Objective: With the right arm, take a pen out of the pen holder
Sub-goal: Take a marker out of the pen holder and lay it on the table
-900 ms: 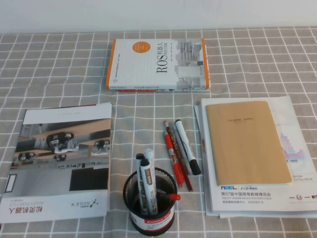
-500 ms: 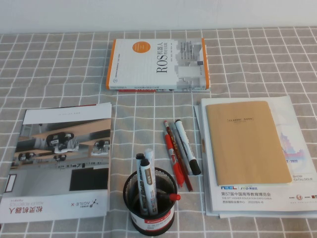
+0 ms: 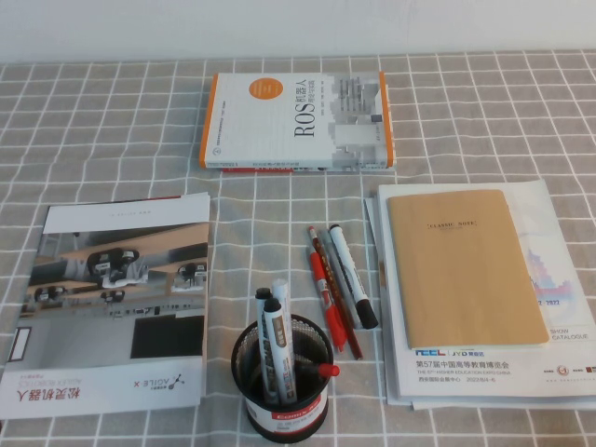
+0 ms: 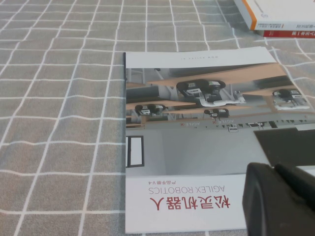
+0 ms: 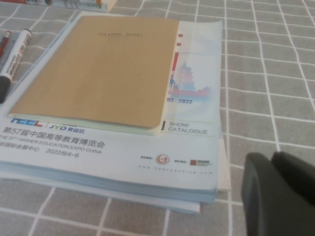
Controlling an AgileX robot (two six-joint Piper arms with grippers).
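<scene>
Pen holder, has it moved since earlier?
No. The pen holder still stands right of the brochure; left tool by that brochure, right tool beside the catalogue.

Grey white-checked woven cloth [image 3: 112, 121] is looking matt and faintly rough. The black round wire-mesh metal pen holder [image 3: 284, 410] is looking dull, while the white plastic markers [image 3: 275, 340] in it are shining smoothly. On the right, the tan paper notebook [image 3: 461, 270] is looking matt. On the left, the printed paper brochure [image 3: 112, 307] is looking smooth.

No change seen vs earlier pics: pen holder [image 3: 281, 412], pens [image 3: 277, 349] in it, loose pens [image 3: 341, 284] beside it sit same as before.
</scene>
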